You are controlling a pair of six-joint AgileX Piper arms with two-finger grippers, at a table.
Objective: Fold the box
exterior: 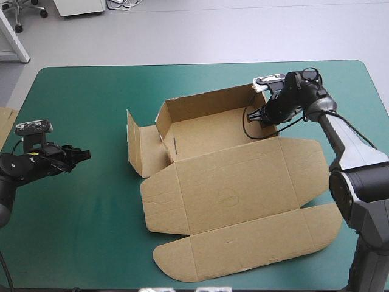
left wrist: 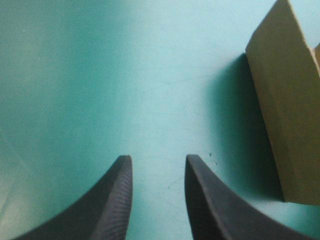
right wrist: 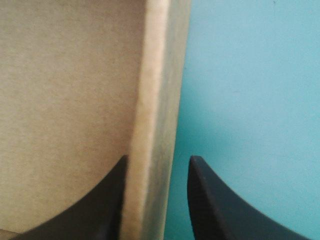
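The brown box (exterior: 231, 182) lies in the middle of the teal-green table, its back wall raised and its lid and front flaps flat toward the near edge. A side flap (left wrist: 290, 115) stands upright at the box's left end, ahead and to one side of my left gripper (left wrist: 157, 162). That left gripper (exterior: 82, 155) hovers open over bare cover, well left of the box. My right gripper (exterior: 258, 115) is at the box's right wall. In the right wrist view the right gripper (right wrist: 157, 162) is open and straddles the upright right wall (right wrist: 155, 125), one finger against the board inside.
An edge of more brown board (exterior: 6, 121) shows at the table's left edge. The teal-green cover (exterior: 79, 231) is bare between the left gripper and the box. The flat front flaps reach close to the near edge.
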